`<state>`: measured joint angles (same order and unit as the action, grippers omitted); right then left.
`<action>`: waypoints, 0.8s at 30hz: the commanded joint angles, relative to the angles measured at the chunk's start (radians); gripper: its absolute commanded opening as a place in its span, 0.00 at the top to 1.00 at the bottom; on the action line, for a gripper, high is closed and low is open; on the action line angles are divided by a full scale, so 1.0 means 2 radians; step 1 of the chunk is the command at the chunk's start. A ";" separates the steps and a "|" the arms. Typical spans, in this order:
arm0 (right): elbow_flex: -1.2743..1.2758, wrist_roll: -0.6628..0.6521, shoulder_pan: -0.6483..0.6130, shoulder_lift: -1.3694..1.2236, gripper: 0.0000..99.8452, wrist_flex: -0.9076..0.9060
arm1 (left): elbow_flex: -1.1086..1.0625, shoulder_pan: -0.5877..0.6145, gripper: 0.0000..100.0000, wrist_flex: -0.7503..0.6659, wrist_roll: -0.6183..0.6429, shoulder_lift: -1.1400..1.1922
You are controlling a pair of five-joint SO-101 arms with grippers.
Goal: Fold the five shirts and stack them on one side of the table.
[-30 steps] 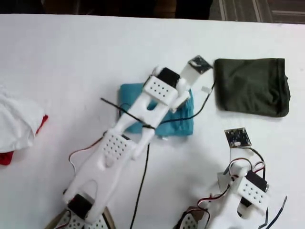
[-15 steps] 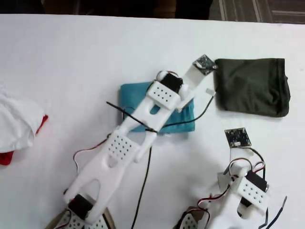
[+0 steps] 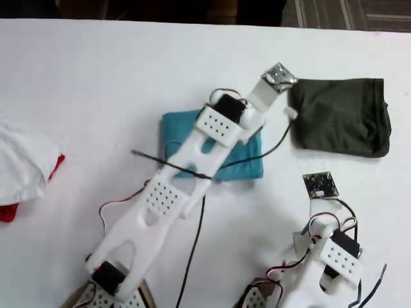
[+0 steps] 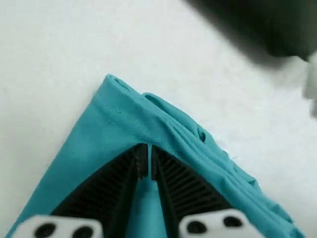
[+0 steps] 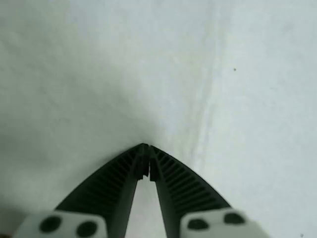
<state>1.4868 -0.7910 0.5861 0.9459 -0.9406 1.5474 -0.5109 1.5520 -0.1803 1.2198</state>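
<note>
Nearest the front edge of the table (image 3: 96, 83), toward its right corner, the right gripper (image 5: 145, 166) hangs over bare white tabletop, its jaws closed tip to tip with nothing between them. At the left edge lies a crumpled white garment (image 3: 22, 163) with a red one (image 3: 8, 212) showing from under it, both unfolded.

Around the table's middle lies the teal shirt (image 3: 247, 157), folded into a rough rectangle. Its stacked layers and stitched hem show along one side. The left gripper (image 4: 145, 158) sits over it, jaws drawn together. They pinch no cloth.

Farther back, toward the right edge, the dark green shirt (image 3: 340, 115) lies folded and flat, slightly rumpled at one end, near the teal shirt but apart from it.
</note>
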 commanded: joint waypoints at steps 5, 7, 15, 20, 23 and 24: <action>-0.048 0.047 0.018 0.010 0.97 0.015 | 0.051 0.044 0.95 0.120 -0.006 -0.077; -0.088 0.080 0.013 0.006 0.92 -0.010 | 0.048 0.074 0.95 0.120 -0.005 -0.094; -0.239 0.183 -0.123 0.005 0.80 -0.082 | 0.033 0.214 0.95 0.121 -0.005 -0.204; -0.311 0.224 -0.211 -0.016 0.81 -0.102 | -0.107 0.294 0.95 0.121 -0.006 -0.344; -0.361 0.249 -0.236 -0.069 0.81 -0.116 | -0.260 0.317 0.95 0.120 -0.008 -0.453; -0.374 0.255 -0.242 -0.092 0.81 -0.119 | -0.316 0.321 0.96 0.120 -0.016 -0.490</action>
<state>0.8424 -0.3168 0.1458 0.8569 -1.1584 1.1930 0.0967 1.7699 -0.1834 0.4971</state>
